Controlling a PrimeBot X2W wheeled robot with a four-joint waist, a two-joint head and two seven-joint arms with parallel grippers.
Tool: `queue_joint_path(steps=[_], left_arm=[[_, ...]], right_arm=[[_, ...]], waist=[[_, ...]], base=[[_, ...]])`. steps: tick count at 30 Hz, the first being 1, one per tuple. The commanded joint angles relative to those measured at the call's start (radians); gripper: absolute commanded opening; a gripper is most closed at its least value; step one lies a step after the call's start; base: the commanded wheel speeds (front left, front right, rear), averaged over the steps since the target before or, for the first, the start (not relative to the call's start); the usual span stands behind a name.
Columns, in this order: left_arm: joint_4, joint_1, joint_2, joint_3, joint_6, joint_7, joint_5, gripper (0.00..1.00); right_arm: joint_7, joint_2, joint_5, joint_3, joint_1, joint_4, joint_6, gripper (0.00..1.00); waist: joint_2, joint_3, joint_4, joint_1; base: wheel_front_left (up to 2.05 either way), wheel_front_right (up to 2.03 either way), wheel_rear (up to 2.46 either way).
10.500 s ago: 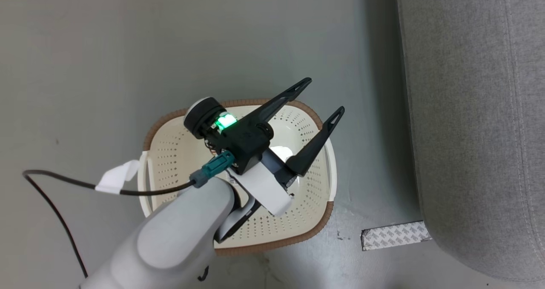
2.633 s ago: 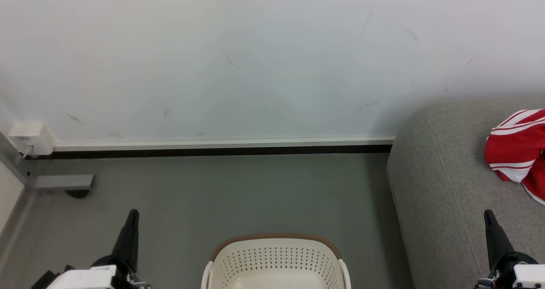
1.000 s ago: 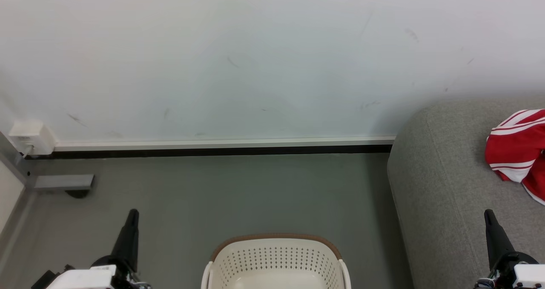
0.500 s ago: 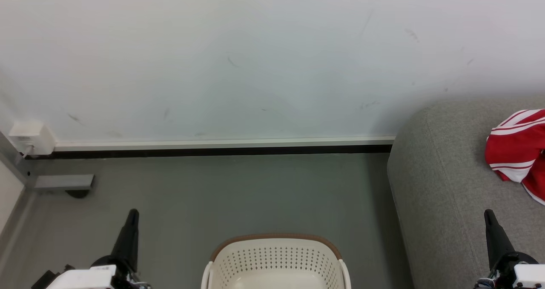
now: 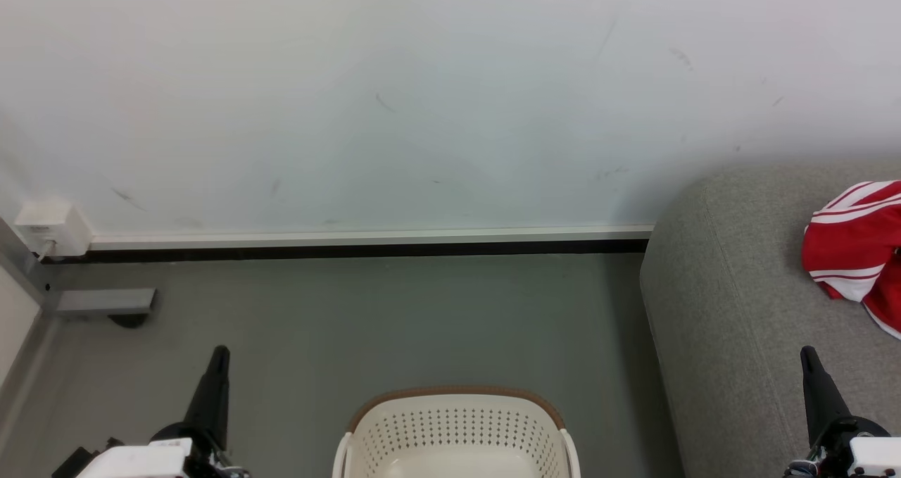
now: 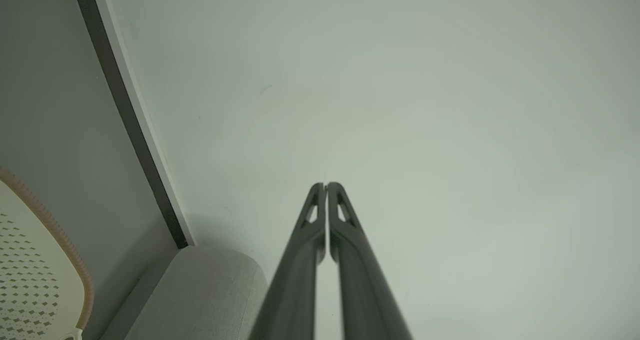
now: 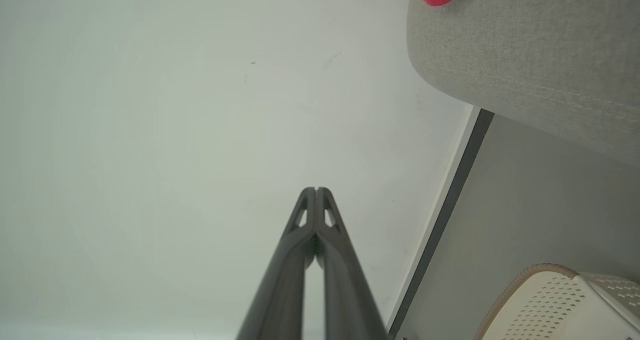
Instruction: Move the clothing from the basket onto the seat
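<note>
Now, head view: clothing (image 5: 848, 253) on seat (image 5: 732, 323), basket (image 5: 457, 422) apart; wrist views: left jaws, right jaws pressed together.

Bright red clothing (image 5: 848, 253) with white stripes, some edged in a darker red. Seat (image 5: 725, 323) is light grey with a woven fleck. Basket (image 5: 457, 429) is cream-white, dotted with rows of little holes, brown band on the rim. Floor (image 5: 387, 316) dull grey-green, wall (image 5: 422, 98) pale off-white, skirting (image 5: 352, 239) white over a black strip, fingers (image 5: 213, 393) black
</note>
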Motion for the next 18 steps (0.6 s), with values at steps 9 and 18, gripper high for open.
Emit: queue_joint_path(steps=[9,18], left_arm=[[-0.004,-0.007,0.007,0.002,-0.007,0.004,-0.014,0.00],[-0.004,-0.007,0.007,0.002,-0.007,0.004,-0.014,0.00]], right_arm=[[0.003,0.001,0.000,-0.005,-0.013,-0.005,0.001,0.00],[0.003,0.001,0.000,-0.005,-0.013,-0.005,0.001,0.00]], waist=[[0.0000,0.000,0.000,0.0000],[0.0000,0.000,0.000,0.0000]], base=[[0.00,0.00,0.00],[0.00,0.00,0.00]])
